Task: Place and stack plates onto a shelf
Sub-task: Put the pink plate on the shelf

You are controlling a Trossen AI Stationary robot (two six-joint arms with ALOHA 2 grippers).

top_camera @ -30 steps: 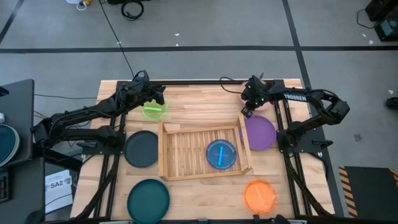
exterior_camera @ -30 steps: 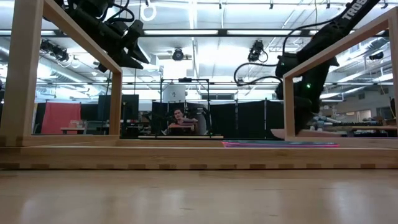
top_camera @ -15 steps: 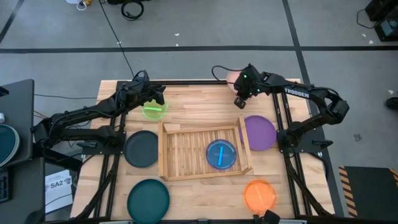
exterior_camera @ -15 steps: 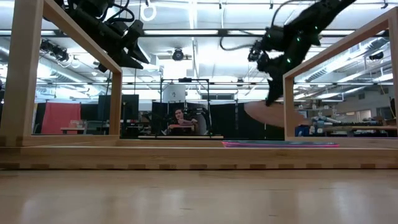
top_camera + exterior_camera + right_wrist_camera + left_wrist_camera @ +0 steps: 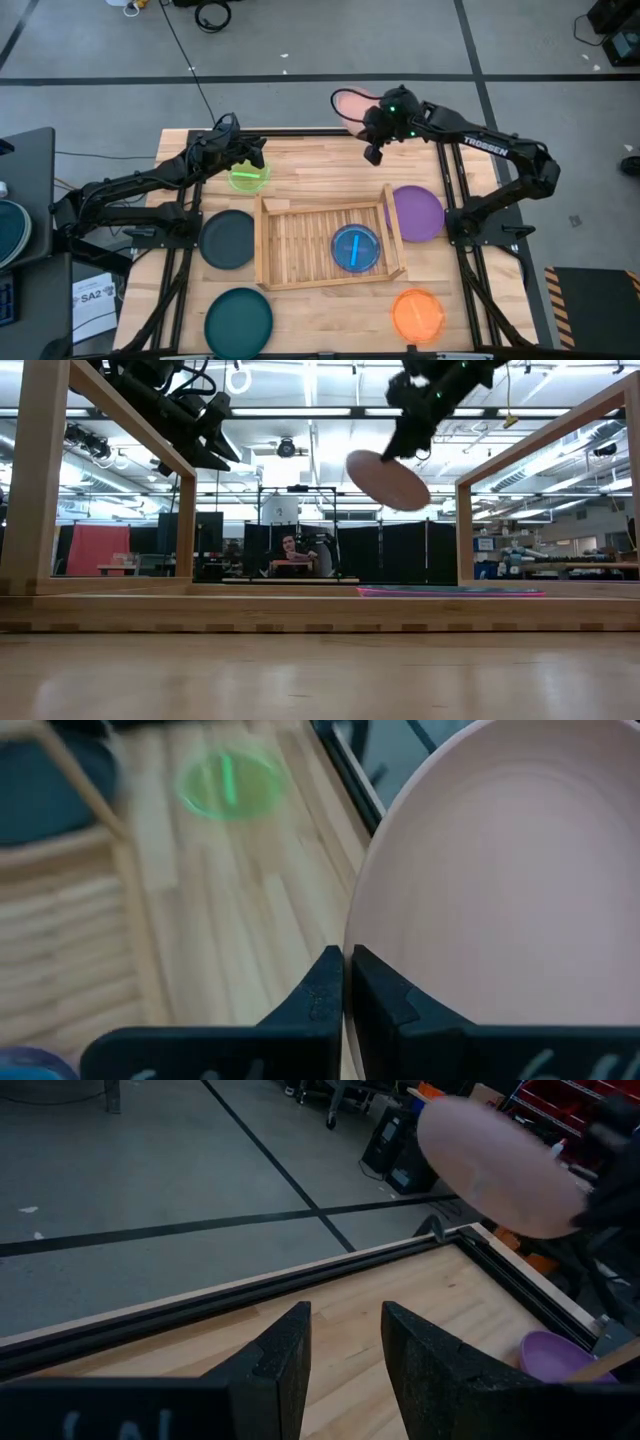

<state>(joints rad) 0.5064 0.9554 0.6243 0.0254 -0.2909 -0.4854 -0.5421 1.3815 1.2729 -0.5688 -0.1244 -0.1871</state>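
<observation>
Above the tabletop's (image 5: 320, 160) far edge, the right hand (image 5: 372, 122) has risen from beside the purple plate (image 5: 417, 213) and swung back, lifting a pink plate (image 5: 352, 103) that now hangs tilted in the air. The shelf (image 5: 290, 240) sits mid-tabletop with a blue plate (image 5: 355, 248) inside; grey (image 5: 227, 238), teal (image 5: 238, 318) and orange (image 5: 417, 313) plates lie around it. The right hand's fingers (image 5: 322, 995) are pressed together, pinching the pink plate's rim. The left hand (image 5: 255, 152) has not moved, hovering over the green plate (image 5: 248, 177), its fingers (image 5: 285, 1360) somewhat apart, holding nothing.
</observation>
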